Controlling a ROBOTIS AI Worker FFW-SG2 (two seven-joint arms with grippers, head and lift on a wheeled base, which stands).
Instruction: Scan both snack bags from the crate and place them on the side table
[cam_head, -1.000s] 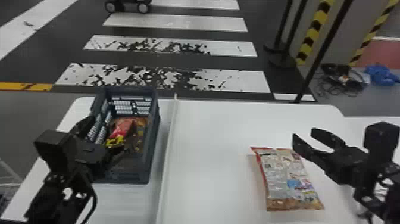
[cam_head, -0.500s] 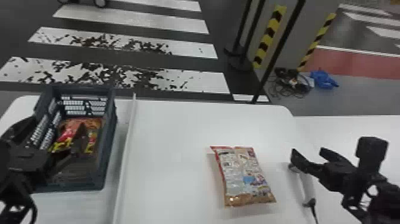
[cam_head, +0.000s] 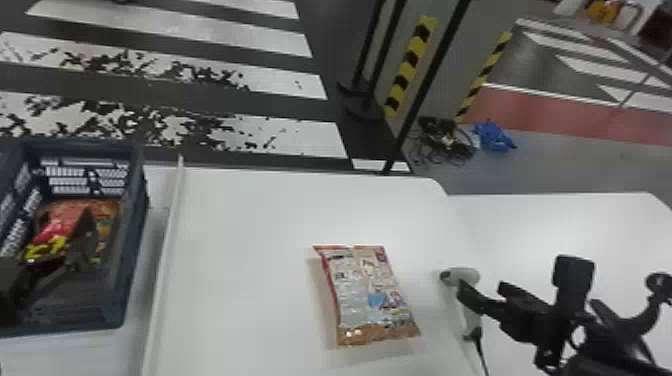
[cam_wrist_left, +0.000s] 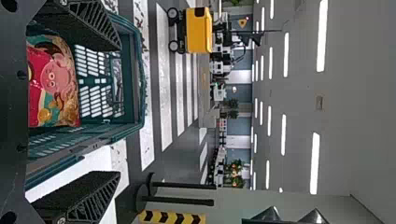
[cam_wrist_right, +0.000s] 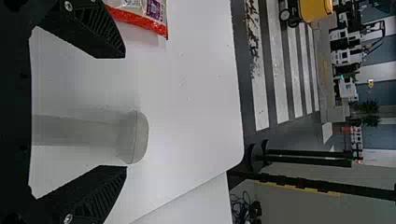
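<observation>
Black right gripper (cam_head: 479, 286) open at white plastic scanner (cam_head: 463, 275), head far, red-edged printed snack bag (cam_head: 370, 295) on table (cam_head: 240, 280) to its left, long axis near-to-far, left gripper (cam_head: 82, 242) open at blue-grey crate (cam_head: 127, 285), red snack bag (cam_head: 62, 218) inside.

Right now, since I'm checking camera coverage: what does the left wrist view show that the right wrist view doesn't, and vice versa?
Left wrist view: the crate, a snack bag inside, ceiling lights and the open left end effector.
Right wrist view: the scanner, another snack bag, dark cables and the open right end effector.
Both: the white table, a yellow cart, crosswalk stripes, black posts.
</observation>
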